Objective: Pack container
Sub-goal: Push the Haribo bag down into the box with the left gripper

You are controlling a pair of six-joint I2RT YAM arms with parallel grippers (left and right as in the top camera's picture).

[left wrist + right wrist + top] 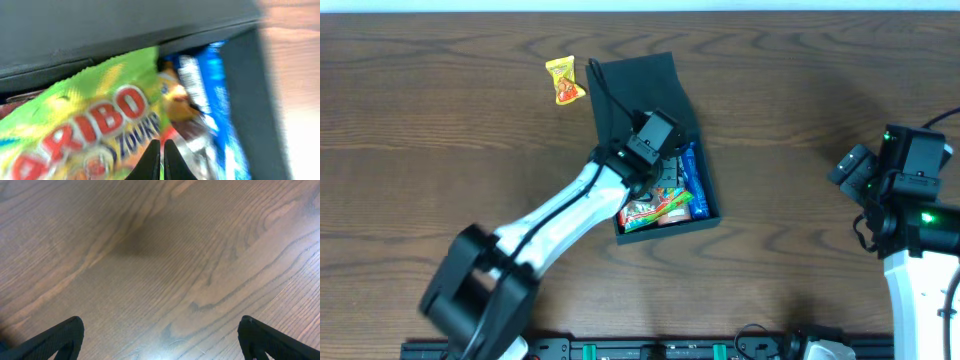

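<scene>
The left tool [160,146] is down inside the black container [668,227], its two fingers pressed almost together with only a sliver of gap. Their tips sit right over a green Haribo bag [100,115]; I cannot tell whether a fold of the bag is caught between them. A blue packet [215,95] lies just beside the bag, along the container's wall. The container rests near the middle of the wooden bench [800,120], with its flap lid [638,85] laid open on the far side. A small yellow snack [564,81] lies on the bench just beside the lid. The right tool [160,322] hangs well apart, spread wide over bare wood and holding nothing.
</scene>
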